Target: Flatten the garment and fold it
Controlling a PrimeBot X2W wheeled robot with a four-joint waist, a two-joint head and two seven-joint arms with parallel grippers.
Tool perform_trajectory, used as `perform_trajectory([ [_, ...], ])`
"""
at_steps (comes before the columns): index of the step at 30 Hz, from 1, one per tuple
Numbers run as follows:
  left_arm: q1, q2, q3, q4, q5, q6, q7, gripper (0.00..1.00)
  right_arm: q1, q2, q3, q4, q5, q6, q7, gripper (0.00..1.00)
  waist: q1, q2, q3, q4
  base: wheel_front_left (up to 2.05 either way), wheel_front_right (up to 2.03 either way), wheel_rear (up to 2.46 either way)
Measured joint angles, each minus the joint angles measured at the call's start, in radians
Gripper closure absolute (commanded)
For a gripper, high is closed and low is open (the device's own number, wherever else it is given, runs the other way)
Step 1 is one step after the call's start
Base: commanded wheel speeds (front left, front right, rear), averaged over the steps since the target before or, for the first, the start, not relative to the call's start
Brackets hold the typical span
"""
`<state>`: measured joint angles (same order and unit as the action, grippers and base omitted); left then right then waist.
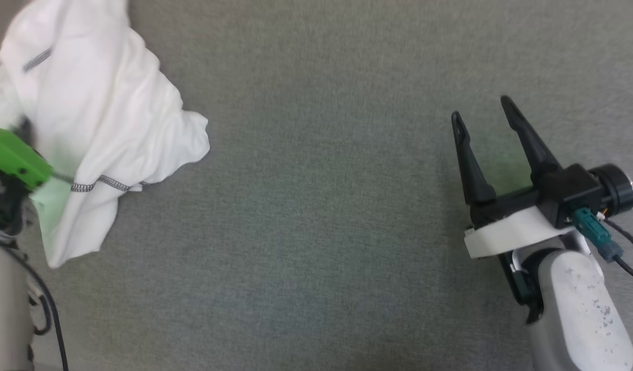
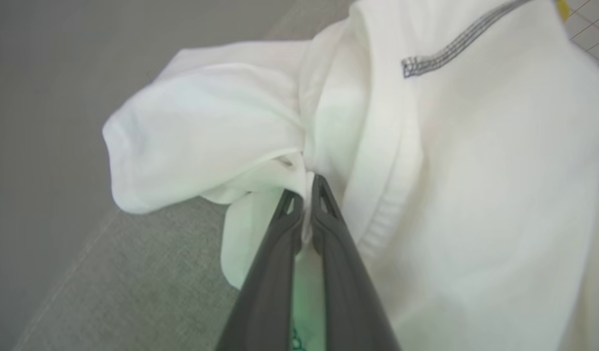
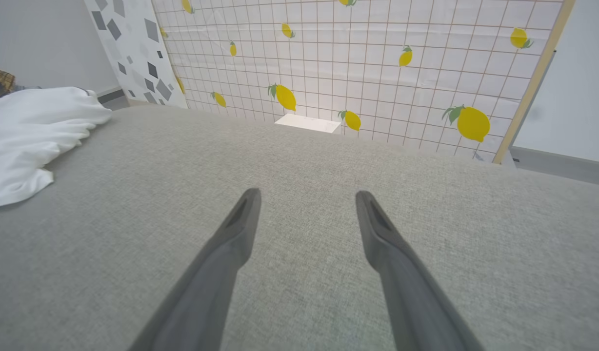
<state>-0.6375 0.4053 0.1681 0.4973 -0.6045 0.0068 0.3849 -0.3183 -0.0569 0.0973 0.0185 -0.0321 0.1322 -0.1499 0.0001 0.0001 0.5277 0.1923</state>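
1. We found the garment (image 1: 105,103), a soft white knit T-shirt, bunched in loose, rounded folds at the far left of the table in the head view, with one limp flap trailing toward the near edge
2. Grey speckled stitching (image 2: 455,46) ran along a seam in a narrow, ladder-like band, and a doubled, flat-sewn hem (image 2: 382,204) lay just beside the fingers in the left wrist view
3. The left gripper (image 2: 307,195) had its two slim, dark fingers pressed together on a pinch of the white cloth, which puckered around the tips
4. The right gripper (image 1: 480,108) stood with its matte black, tapered fingers spread wide and nothing between them, over the table's right side and well apart from the shirt; behind it we saw a pale, speckled forearm (image 1: 579,309)
5. The table (image 1: 321,232) was covered in a coarse, grey-green woven fabric, flat and lightly flecked
6. Beyond its far edge hung a creased white backdrop (image 3: 377,63) printed with a thin brown grid and yellow lemons, edged by a wooden strip (image 3: 533,83); to its left leaned a white panel (image 3: 133,48) scattered with grey angular shapes, a small flat white box (image 3: 307,123) sat at the foot of the backdrop, and plain pale walls closed off both sides
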Motion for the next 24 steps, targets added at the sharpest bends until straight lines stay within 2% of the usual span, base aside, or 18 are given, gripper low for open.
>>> perform_trajectory([
  [2,-0.004,0.01,0.015,-0.031,0.023,-0.015,-0.133,1.0,0.016,0.002,-0.009,0.017,0.009,0.0,-0.011,0.0,0.0,0.0,-0.038,-0.001,0.0,0.0,0.0],
  [5,-0.01,0.041,0.003,-0.078,0.087,-0.026,-0.258,1.0,0.048,0.004,-0.023,0.042,0.031,0.0,-0.021,0.0,0.0,0.0,-0.098,-0.005,0.0,0.0,0.0],
  [10,-0.046,0.067,-0.043,-0.167,0.167,-0.033,-0.376,1.0,0.098,0.005,-0.037,0.065,0.077,0.0,-0.036,0.0,-0.0001,0.0,-0.2,-0.02,0.0,0.0,0.0],
  [14,-0.089,0.055,-0.105,-0.248,0.218,-0.032,-0.406,1.0,0.143,0.006,-0.058,0.074,0.099,0.0,-0.042,0.0,-0.0001,0.0,-0.283,-0.042,0.0,0.0,0.0],
  [18,-0.149,0.018,-0.18,-0.293,0.242,-0.041,-0.4,1.0,0.184,0.006,-0.078,0.074,0.111,0.0,-0.043,0.0,-0.0001,0.0,-0.355,-0.073,0.0,0.0,0.0],
  [24,-0.262,-0.085,-0.297,-0.317,0.251,-0.067,-0.374,1.0,0.221,0.006,-0.091,0.069,0.122,0.0,-0.034,0.0,-0.0001,0.0,-0.421,-0.146,0.0,0.0,0.0],
])
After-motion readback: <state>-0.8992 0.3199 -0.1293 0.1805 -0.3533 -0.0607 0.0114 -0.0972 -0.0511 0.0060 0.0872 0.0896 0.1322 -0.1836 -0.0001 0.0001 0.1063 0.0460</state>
